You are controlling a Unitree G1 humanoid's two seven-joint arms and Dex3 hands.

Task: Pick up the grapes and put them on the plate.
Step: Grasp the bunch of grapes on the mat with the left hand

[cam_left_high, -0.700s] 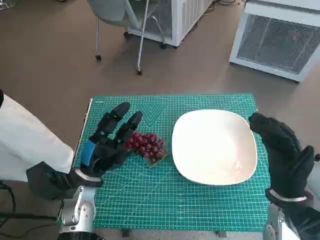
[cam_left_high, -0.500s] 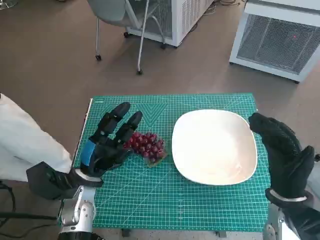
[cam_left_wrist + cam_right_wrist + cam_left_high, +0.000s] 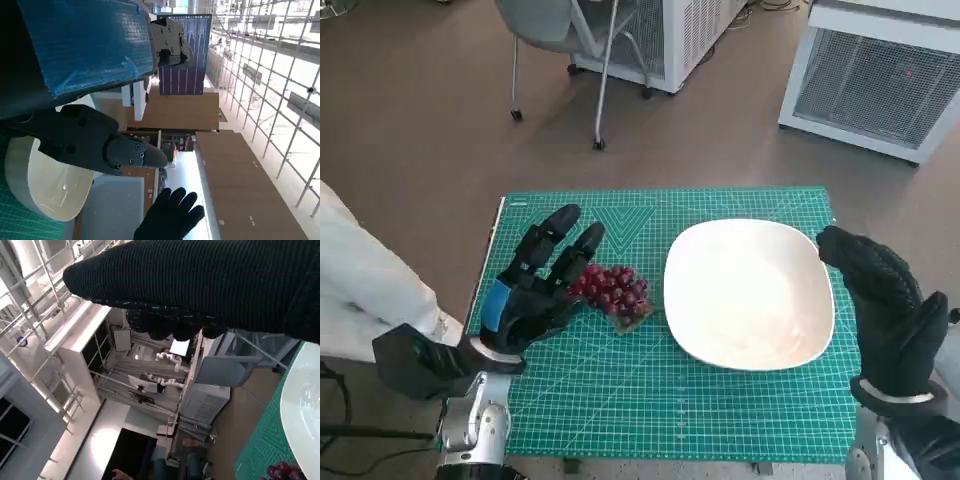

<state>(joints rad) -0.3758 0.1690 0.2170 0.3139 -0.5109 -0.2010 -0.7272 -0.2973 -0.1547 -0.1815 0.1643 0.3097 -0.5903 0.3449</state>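
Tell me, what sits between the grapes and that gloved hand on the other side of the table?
The white plate does; the head view shows it on the green mat, grapes beside one rim and the right hand at the opposite one.

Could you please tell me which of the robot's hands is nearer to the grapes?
Left. The left hand sits right beside the grapes, fingers spread; the right hand is beyond the plate, at its far edge.

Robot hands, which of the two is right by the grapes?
The left robot hand, black with blue tape, sits beside the grapes, fingers spread near them. The gloved right robot hand is across the white plate, at its far edge.
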